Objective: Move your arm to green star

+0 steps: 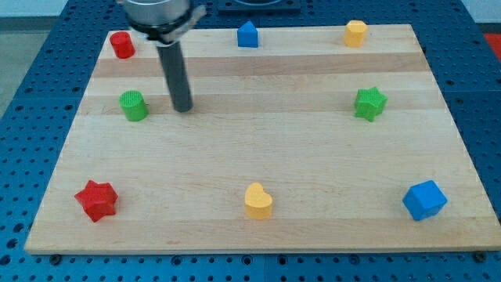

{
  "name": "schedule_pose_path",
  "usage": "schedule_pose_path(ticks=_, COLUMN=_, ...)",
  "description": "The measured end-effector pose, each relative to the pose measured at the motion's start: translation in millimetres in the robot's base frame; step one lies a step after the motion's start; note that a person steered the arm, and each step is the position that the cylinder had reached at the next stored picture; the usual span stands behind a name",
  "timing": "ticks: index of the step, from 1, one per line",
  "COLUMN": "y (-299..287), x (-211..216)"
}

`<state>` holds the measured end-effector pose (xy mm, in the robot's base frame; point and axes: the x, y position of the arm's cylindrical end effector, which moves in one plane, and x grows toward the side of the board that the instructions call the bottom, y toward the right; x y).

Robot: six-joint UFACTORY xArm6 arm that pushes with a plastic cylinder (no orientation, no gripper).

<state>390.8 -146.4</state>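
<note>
Nearest me, along the view's bottom edge of the wooden board, sat a red star, a yellow heart and a blue cube. Farther back, the green star lay at the view's right, well apart from the tip, which stood just beside a green cylinder. A straight slide rightward across bare wood looked cleanest (nothing stood between). There was no pincer, only a rod, holding nothing and touching no block.

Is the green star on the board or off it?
On: the green star rests flat on the wooden board, inside the view's right edge.
</note>
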Motion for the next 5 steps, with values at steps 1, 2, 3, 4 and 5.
schedule_pose_path(ticks=1, y=-63.5, x=-0.4)
schedule_pose_path(ticks=2, y=-82.0, x=-0.4)
schedule_pose_path(ticks=3, y=-82.0, x=-0.4)
schedule_pose_path(ticks=4, y=-60.0, x=16.4)
schedule_pose_path(ticks=5, y=46.6, x=41.0)
